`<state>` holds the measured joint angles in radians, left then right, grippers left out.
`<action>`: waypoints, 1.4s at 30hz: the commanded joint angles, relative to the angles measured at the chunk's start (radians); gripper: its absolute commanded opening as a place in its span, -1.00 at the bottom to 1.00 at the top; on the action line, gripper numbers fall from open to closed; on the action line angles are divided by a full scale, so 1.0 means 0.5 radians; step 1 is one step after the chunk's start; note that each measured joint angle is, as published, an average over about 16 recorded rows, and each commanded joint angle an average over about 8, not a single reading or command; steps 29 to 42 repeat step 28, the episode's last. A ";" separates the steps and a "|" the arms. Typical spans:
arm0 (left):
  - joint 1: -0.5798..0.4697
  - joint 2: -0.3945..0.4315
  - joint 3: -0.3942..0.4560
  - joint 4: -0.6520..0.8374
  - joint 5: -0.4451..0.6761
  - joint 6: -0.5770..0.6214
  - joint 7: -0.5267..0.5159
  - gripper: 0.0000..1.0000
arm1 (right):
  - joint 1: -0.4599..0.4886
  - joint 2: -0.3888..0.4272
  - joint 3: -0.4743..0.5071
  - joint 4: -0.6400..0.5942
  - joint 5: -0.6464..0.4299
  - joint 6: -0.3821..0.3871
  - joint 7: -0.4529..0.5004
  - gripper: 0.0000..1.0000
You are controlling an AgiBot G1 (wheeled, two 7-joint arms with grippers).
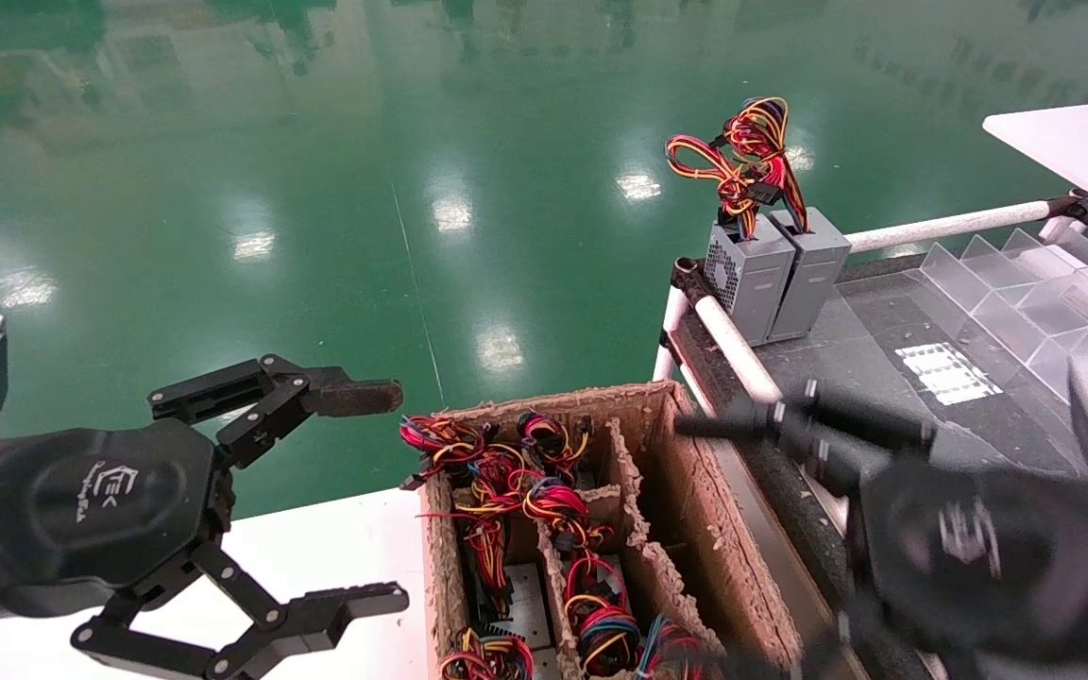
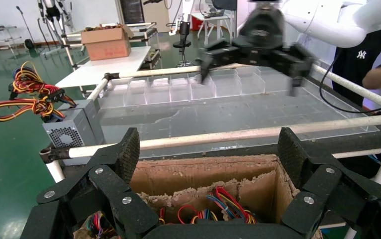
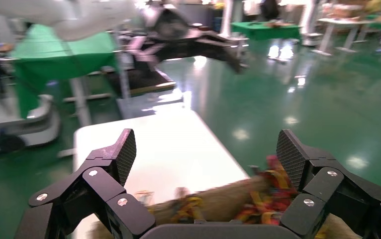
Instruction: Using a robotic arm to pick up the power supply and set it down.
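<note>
Two grippers, both empty. Left gripper (image 1: 379, 496) at lower left of head view, fingers spread wide, one pad brownish, hovering beside the carton (image 1: 667, 444) of wired units. Centre: carton compartments show wire bundles and grey unit casings. Right gripper (image 1: 742, 538) at lower right, blurred, over the carton's right edge and the bench (image 1: 884, 368); its wrist view shows fingers (image 3: 121, 154) spread. Plain grey power supply (image 1: 813, 274) stands upright at upper right on the bench corner, touching the grille-faced twin (image 1: 747, 279), wires on top. Right arm nearer; box lies ahead of it, long axis vertical.
</note>
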<state>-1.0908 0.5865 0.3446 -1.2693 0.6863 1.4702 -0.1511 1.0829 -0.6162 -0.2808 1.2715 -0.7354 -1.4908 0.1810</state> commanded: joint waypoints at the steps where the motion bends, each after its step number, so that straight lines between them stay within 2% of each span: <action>1: 0.000 0.000 0.000 0.000 0.000 0.000 0.000 1.00 | -0.046 0.025 0.007 0.072 0.027 -0.029 0.023 1.00; 42: 0.000 0.000 0.000 0.000 -0.001 0.000 0.000 1.00 | -0.025 0.014 0.005 0.036 0.015 -0.014 0.015 1.00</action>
